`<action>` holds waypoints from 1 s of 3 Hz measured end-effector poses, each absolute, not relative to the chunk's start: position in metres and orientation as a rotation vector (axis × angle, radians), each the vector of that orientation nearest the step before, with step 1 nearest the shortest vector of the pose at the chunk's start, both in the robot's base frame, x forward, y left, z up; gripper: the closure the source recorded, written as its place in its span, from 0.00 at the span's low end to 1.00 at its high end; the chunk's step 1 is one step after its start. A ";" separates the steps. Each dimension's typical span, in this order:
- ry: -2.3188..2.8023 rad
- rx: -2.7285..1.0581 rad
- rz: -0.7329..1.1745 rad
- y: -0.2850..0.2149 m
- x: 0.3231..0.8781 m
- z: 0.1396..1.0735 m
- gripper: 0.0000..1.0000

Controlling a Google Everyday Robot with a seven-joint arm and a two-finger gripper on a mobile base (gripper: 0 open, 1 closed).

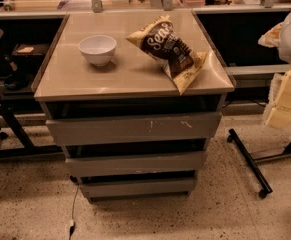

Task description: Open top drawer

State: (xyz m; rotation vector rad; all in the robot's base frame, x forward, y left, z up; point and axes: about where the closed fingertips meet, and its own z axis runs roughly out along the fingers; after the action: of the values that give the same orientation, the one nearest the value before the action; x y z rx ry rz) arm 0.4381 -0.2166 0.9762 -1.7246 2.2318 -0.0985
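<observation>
The top drawer [132,128] is the widest grey front of the cabinet, just under the beige top, with pale scratches right of centre. A dark gap runs above it and none of its inside shows. Two narrower grey drawer fronts [135,163] sit below it. My gripper [271,36] shows at the right edge of the view, about level with the cabinet top. It is well to the right of the drawer and touches nothing on the cabinet.
A white bowl [98,49] and a brown snack bag [170,49] lie on the cabinet top [65,79]. A wheeled black stand leg [250,164] lies on the floor at the right. A desk frame [5,119] stands at the left. A cable [74,209] trails in front.
</observation>
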 end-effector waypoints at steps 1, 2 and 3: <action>2.232 -1.725 -0.099 -0.217 0.438 0.976 0.00; 2.229 -1.731 -0.182 -0.209 0.435 0.971 0.00; 2.273 -1.751 -0.188 -0.186 0.428 0.925 0.00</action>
State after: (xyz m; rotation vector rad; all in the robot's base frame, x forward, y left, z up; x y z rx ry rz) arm 0.4279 -0.1862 0.9248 -1.7515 2.2730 -0.1880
